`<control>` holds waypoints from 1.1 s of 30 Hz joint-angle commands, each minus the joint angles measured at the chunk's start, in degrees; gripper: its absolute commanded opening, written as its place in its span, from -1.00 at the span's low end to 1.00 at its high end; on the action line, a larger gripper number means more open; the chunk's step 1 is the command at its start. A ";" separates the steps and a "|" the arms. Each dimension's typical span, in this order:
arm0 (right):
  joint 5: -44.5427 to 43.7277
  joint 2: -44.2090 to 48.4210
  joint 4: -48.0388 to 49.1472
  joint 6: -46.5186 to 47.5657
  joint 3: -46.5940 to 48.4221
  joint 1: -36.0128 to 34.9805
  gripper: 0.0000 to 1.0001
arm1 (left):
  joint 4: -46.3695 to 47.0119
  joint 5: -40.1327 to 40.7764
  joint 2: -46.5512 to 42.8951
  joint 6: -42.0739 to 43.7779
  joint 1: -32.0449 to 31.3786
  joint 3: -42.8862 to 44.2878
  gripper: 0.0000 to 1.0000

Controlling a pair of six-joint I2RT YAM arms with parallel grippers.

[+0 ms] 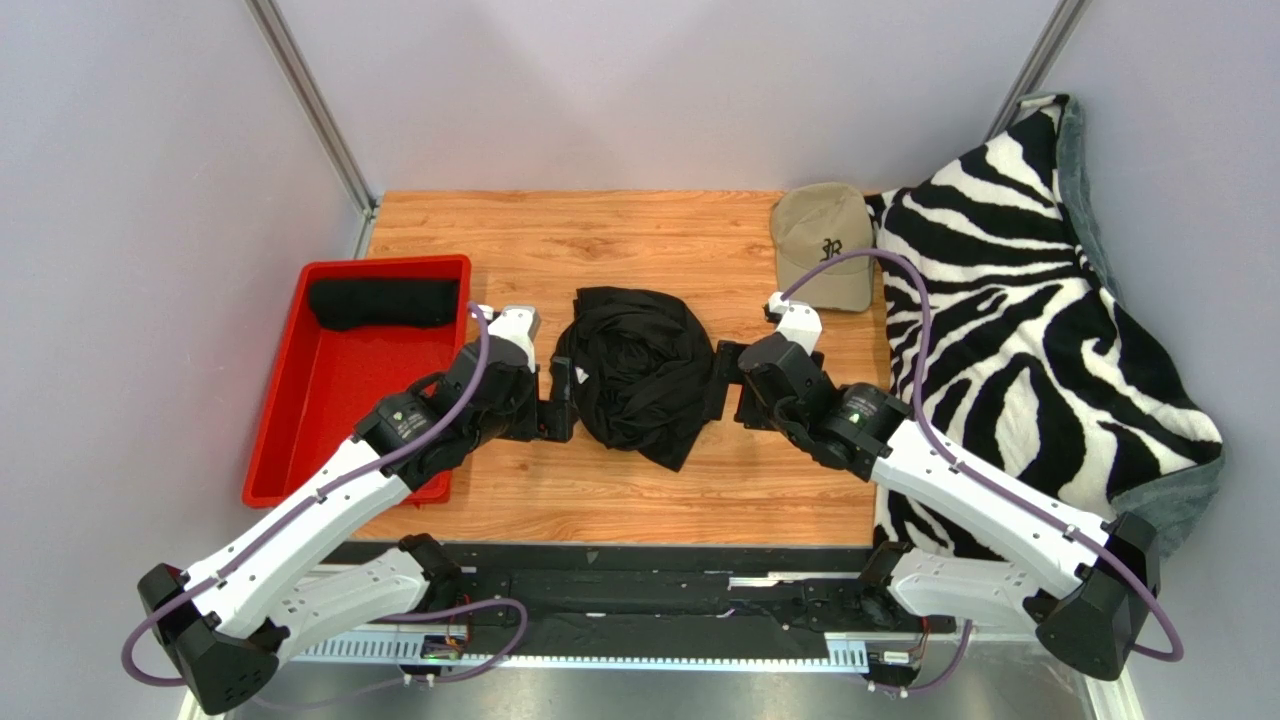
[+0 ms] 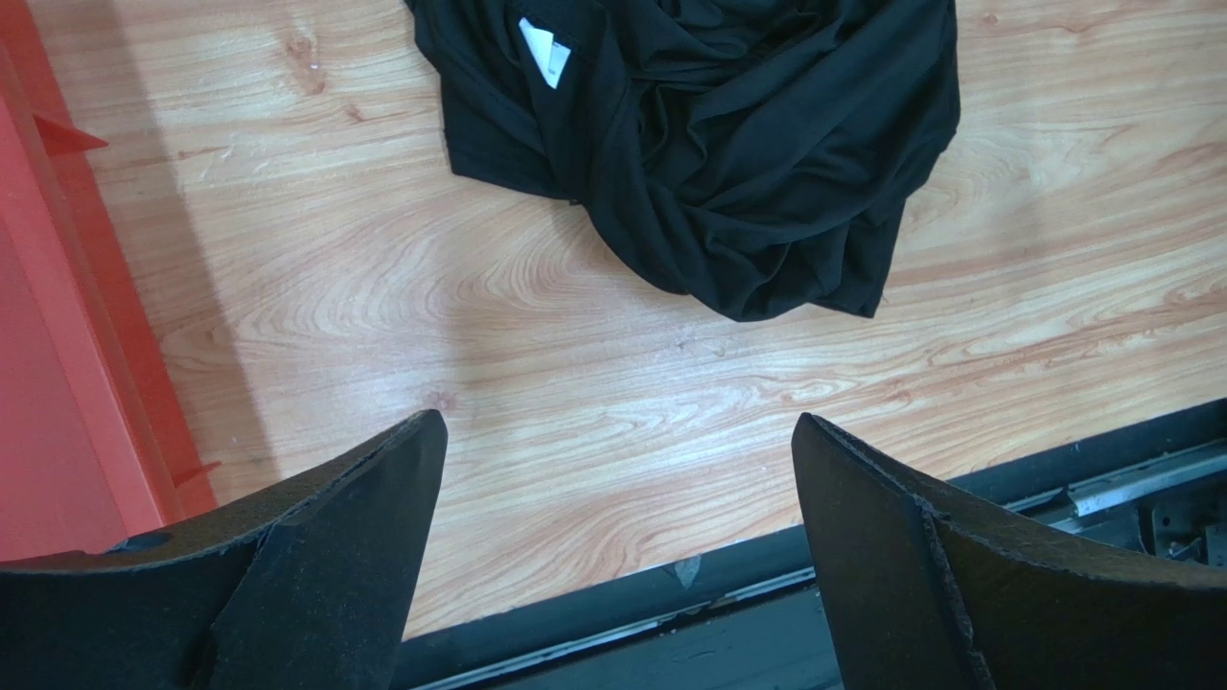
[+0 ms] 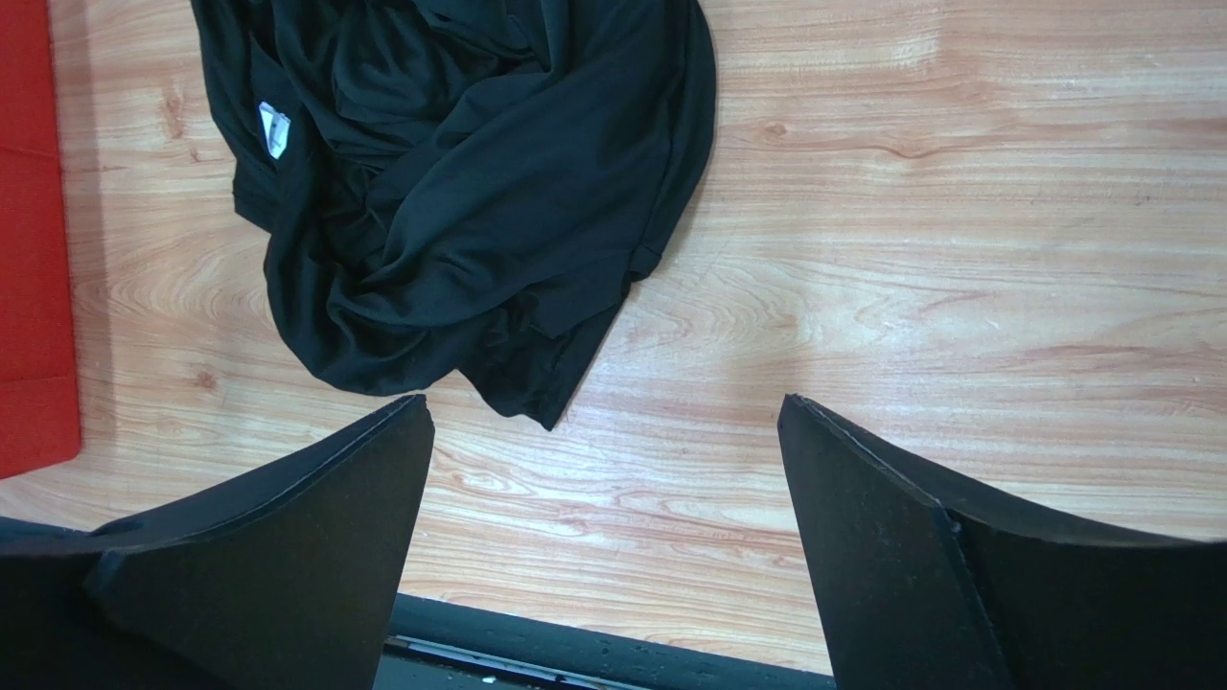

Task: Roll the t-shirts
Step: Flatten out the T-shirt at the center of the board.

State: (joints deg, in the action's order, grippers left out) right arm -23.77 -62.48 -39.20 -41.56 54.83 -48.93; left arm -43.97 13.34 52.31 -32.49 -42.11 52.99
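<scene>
At 6 o'clock, near edge: arm bases, side by side.
Left gripper: jaws wide, holding nothing; just beside the shirt, at its 9 o'clock.
Right gripper: jaws wide, holding nothing; just beside the shirt, at its 3 o'clock.
Black t-shirt: crumpled heap at table centre, white label showing; unrolled.
Red tray: 9 o'clock; dark rolled bundle at its far end, likely a finished shirt.
Zebra blanket: 3 o'clock, draped.
Tan cap: 1 o'clock, far edge.
Progress: apparently one roll done; the heap needs flattening, rolling, stowing.
</scene>
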 commanded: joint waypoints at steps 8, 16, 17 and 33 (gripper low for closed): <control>-1.02 -1.06 2.37 -0.28 -0.34 0.06 0.89 | 0.28 -1.56 0.16 0.76 0.18 0.62 0.97; -1.28 -4.84 4.83 0.42 0.89 0.06 0.89 | 5.88 -5.86 0.86 -2.31 0.27 -2.62 0.96; -1.28 -6.59 5.01 0.52 1.50 0.06 0.89 | 7.56 -8.14 1.38 -2.75 0.18 -3.67 0.93; 1.88 -23.73 11.15 1.92 8.71 2.08 0.68 | 22.33 -3.94 24.84 -10.66 -0.44 -2.64 0.63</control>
State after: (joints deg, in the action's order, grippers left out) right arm -22.13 -83.48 -32.71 -40.62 59.24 -46.94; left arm -26.92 5.06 72.82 -40.69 -42.74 46.59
